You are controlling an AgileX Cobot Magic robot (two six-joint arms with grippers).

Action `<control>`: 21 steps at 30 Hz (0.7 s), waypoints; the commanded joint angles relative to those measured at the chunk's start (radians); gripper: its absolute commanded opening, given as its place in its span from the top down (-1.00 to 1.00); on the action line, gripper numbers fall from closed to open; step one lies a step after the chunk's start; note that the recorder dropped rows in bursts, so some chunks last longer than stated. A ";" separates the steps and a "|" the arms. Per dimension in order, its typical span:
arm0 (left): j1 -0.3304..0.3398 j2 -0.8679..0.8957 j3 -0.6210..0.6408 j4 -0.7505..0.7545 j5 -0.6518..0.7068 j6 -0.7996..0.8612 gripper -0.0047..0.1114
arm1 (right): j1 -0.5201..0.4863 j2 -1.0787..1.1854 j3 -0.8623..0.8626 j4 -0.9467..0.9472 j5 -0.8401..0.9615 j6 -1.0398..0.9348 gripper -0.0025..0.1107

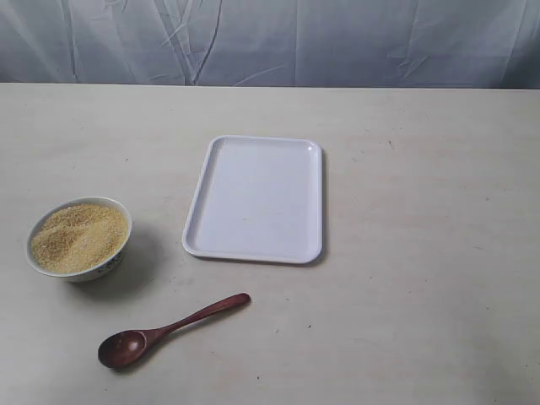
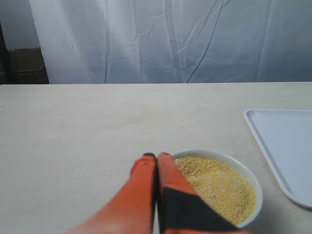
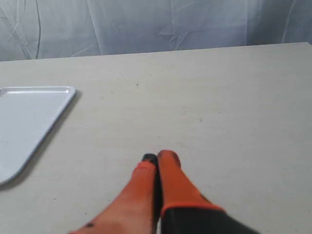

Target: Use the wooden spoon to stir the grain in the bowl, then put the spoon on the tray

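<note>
Two tools shut, one brimming bowl: where the stir could spill

Two orange-tipped tools wait with their fingers pressed together and nothing held. The left tool (image 2: 157,156) hangs just short of the bowl (image 1: 103,268), and the right tool (image 3: 157,157) hangs over bare worktop (image 1: 422,253) beside the tray (image 1: 253,198). Neither appears in the exterior view.

The wooden spoon (image 1: 169,326) lies flat on the worktop, nearer the camera than the bowl and tray. Its scoop is on the bowl's side and its handle angles toward the tray's near corner, touching neither. The grain (image 1: 79,237) is heaped level with the bowl's rim, and the tray holds nothing.

The likeliest trouble starts at the pick-up. The handle is slim and glossy and sits flush on the worktop, so fingers that open too little or close off-centre could skid along it or roll it away. A grip far back on the handle would probably let the scoop droop or swing.

The bowl is the next hazard. With grain this high, a deep or quick stir would likely push granules over the edge. Nothing steadies the small bowl, so a sideways shove from the spoon could slide or tip it.

Grains clinging to the scoop may scatter on the way across. The tray's low rim could also leave the spoon lying partly off it.
</note>
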 commanded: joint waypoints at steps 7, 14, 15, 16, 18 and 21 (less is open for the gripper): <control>0.000 -0.005 0.005 0.008 -0.004 -0.006 0.91 | 0.004 -0.005 0.005 0.001 -0.360 -0.002 0.95; 0.000 -0.005 0.005 0.008 -0.004 -0.006 0.91 | 0.004 -0.005 0.005 0.001 -0.675 -0.002 0.95; 0.000 -0.005 0.005 0.008 -0.004 -0.006 0.91 | 0.004 -0.005 0.005 0.001 -0.715 -0.002 0.95; 0.000 -0.005 0.005 0.008 -0.004 -0.006 0.91 | 0.004 -0.005 0.005 0.001 -0.753 -0.002 0.95; 0.000 -0.005 0.005 0.008 -0.004 -0.006 0.91 | 0.004 -0.005 0.005 0.001 -0.836 -0.002 0.95; 0.000 -0.005 0.005 0.008 -0.004 -0.006 0.91 | 0.004 -0.005 0.005 0.021 -0.880 -0.002 0.95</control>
